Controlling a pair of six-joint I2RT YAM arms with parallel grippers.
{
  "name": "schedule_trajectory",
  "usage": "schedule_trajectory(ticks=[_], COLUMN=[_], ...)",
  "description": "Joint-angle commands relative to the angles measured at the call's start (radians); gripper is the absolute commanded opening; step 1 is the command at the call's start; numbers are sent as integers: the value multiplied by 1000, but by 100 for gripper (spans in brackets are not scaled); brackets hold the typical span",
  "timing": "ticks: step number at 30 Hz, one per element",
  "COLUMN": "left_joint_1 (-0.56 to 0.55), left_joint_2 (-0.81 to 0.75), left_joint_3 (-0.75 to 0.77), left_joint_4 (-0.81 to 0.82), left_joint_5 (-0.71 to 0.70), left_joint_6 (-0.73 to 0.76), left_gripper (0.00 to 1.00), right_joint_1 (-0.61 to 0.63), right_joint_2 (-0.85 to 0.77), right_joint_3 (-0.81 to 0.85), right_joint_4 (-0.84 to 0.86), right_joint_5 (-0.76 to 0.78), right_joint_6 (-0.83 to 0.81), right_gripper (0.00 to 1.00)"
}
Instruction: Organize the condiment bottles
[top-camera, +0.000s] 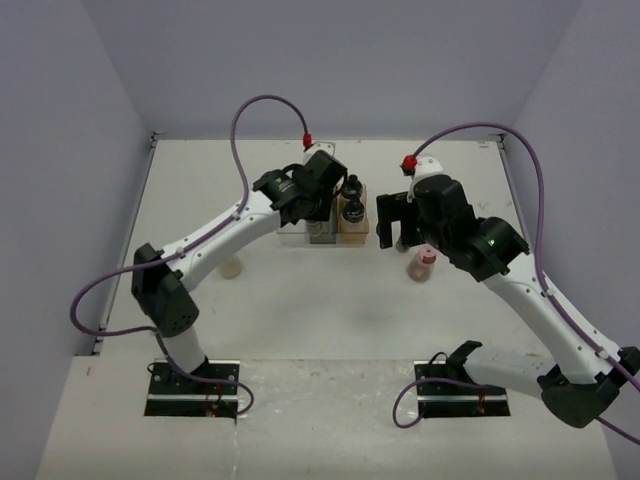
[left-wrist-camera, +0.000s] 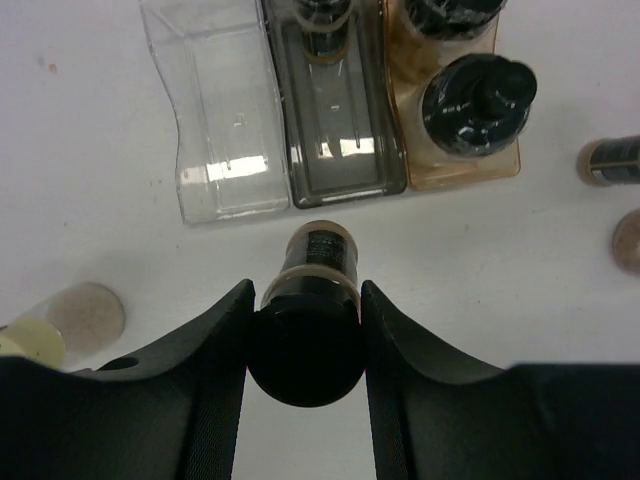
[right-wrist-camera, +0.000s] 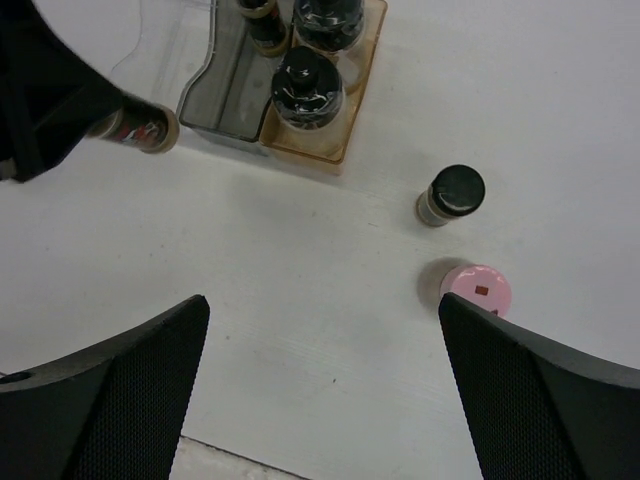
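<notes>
Left end effector (left-wrist-camera: 305, 292) clamps black-capped bottle (left-wrist-camera: 306, 352); right end effector (right-wrist-camera: 322, 305) gapes wide.

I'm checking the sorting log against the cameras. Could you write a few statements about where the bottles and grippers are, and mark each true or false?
1. The left gripper is shut on a black-capped bottle. True.
2. The right gripper holds the pink-capped bottle. False: it is open and empty, and that bottle stands on the table.
3. The clear compartment holds two bottles. False: it is empty.
4. The tan compartment holds two black-capped bottles. True.
</notes>
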Motion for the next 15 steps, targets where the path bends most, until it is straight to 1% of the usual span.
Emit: schedule_trajectory(ticks=[1, 3, 7, 12, 15], left_joint_1=[5, 23, 57, 91, 111], left_joint_2=[146, 240, 357, 434, 446], left_joint_3=[211, 318, 432, 500, 499], left_joint_4=[-44, -56, -59, -56, -35], left_joint_5=[-71, -62, -25, -20, 13], left_joint_6=[68, 87, 104, 102, 116], left_gripper=[0, 0, 0, 0, 0], right_joint_1=[-9, -9, -9, -9, -8], right_joint_2=[-49, -81, -146, -207, -212], right_joint_3=[-28, -53, -112, -151, -150], right_joint_4=[-34, -43, -60, -51, -53], right_joint_5=[52, 43, 52, 5, 0], right_joint_6=[34, 46, 43, 40, 41], right_gripper=[99, 99, 99, 99, 99])
